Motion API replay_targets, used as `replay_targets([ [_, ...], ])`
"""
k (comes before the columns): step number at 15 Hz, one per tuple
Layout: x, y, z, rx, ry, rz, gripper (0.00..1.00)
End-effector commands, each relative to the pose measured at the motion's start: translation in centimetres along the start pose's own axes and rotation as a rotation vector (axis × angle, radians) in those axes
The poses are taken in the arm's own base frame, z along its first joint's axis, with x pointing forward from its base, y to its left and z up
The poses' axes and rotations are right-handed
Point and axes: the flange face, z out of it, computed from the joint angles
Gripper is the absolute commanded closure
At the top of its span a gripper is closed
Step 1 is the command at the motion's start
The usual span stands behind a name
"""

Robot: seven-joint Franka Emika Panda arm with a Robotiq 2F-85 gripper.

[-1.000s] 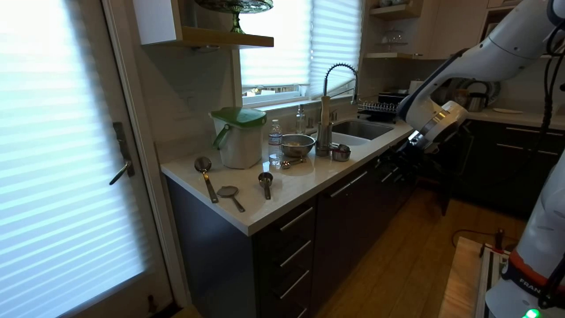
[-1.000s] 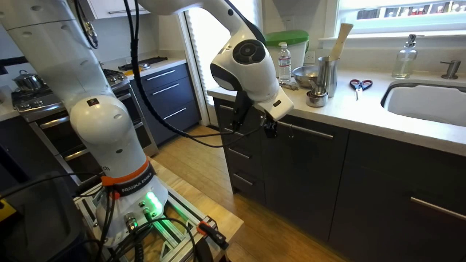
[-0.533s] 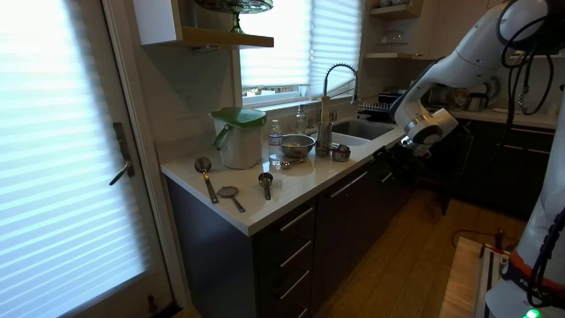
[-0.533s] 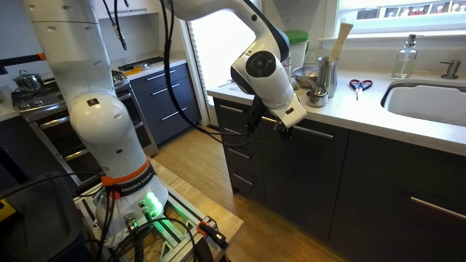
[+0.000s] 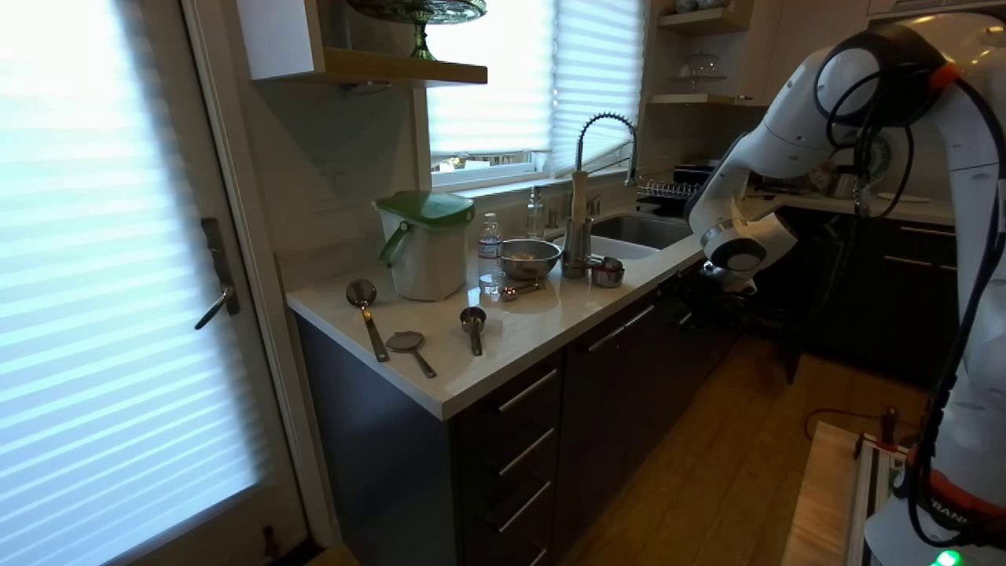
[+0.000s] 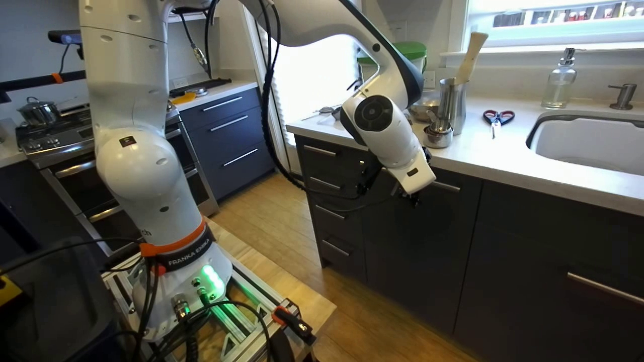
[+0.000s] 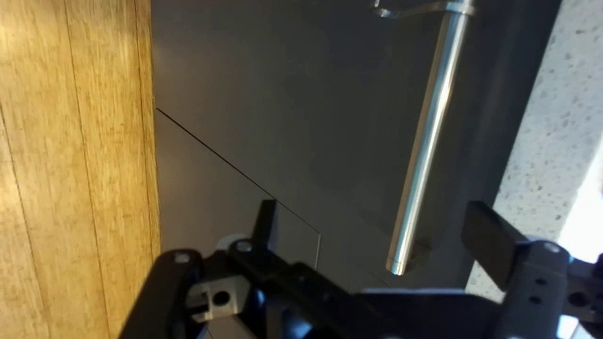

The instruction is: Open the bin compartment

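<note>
The bin compartment front is a dark cabinet panel beside a stack of drawers, closed and flush. Its long silver bar handle runs along the top, just under the counter; the handle also shows in both exterior views, partly covered by the hand in the latter. My gripper is open and empty in front of the panel. In the wrist view the handle's near end lies between the spread fingers, apart from both. I cannot tell how far the fingertips are from the panel.
A metal hook hangs on the handle. The counter edge is close to a finger. On it stand a green-lidded pail, a bottle, a bowl, measuring cups and scissors. Drawer handles stick out alongside.
The arm has swung along the cabinets; in an exterior view the hand has moved right and lower, closer to the long handle. The panel has not moved.
</note>
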Motion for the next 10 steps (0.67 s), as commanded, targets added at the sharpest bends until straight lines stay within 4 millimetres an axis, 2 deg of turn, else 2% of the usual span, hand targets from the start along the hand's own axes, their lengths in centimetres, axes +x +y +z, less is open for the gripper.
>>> replay_targets([
  [1,0.9,0.2,2.2,0.002,0.024,0.011,0.00],
  [10,1.5,0.6,4.7,0.016,0.051,0.084,0.00],
])
